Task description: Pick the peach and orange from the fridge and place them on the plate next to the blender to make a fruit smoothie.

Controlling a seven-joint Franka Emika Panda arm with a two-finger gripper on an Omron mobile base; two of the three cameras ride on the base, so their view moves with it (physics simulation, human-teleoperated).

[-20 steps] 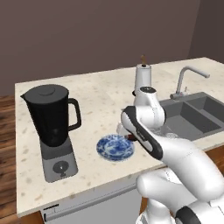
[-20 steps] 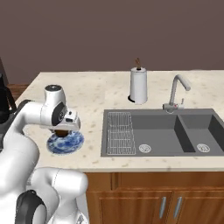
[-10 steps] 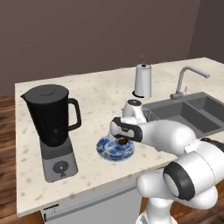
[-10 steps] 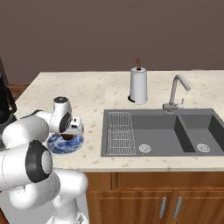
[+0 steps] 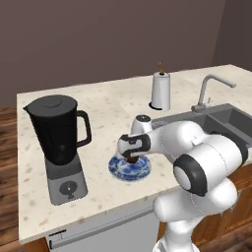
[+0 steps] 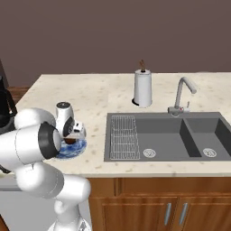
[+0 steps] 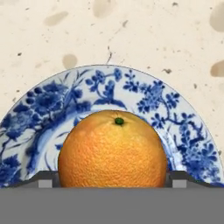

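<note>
Left base view: bench carries blender at its left front edge, plate just beside it. Tool has dropped from above onto the plate, gripping the orange. Release looks next; peach isn't on the plate.

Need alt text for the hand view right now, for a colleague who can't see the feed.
An orange sits between the claw's two dark fingertips, directly over a blue-and-white patterned plate. The plate rests on a pale speckled stone counter. The orange's small green stem end faces the camera.
</note>
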